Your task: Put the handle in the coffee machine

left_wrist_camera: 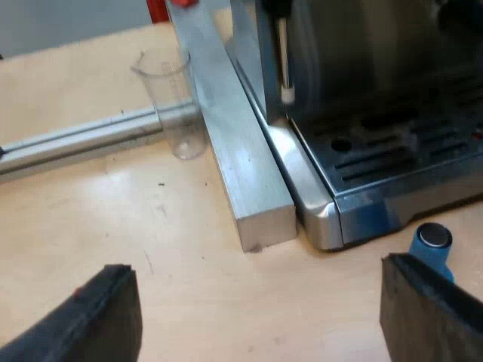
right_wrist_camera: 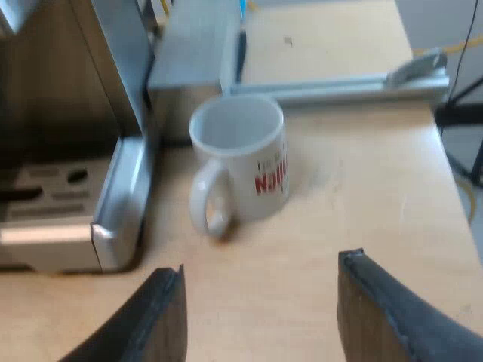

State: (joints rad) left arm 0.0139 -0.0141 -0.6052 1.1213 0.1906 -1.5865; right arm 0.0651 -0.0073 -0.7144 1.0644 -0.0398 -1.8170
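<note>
**Surface:** pale wooden table (left_wrist_camera: 75, 226). In the right wrist view its edge gives way to grey floor beyond the mug, away from the espresso machine (left_wrist_camera: 377, 90).

**On the surface:**
- Metal bar (left_wrist_camera: 245, 162), lying along the machine's side.
- Measuring glass (left_wrist_camera: 177, 105), upright and just beside that bar on its far side from the machine.
- Blue tamper (left_wrist_camera: 432, 245), just off the corner of the machine's drip tray (left_wrist_camera: 392, 162).
- White mug (right_wrist_camera: 241, 162) with red lettering, upright near the machine's base corner.

**Partly seen:**
- Red piece (left_wrist_camera: 156, 9) past the bar and glass, well away from the machine's front. It is cut off, so I cannot tell whether it is the holder's handle end.
- The machine's upper body is also cut off.

**Left gripper** (left_wrist_camera: 256, 302): fingers spread wide with nothing between them, and one finger close to the tamper. The red piece is well apart from it.

**Right gripper** (right_wrist_camera: 260, 275): fingers spread wide and empty, short of the mug.
</note>
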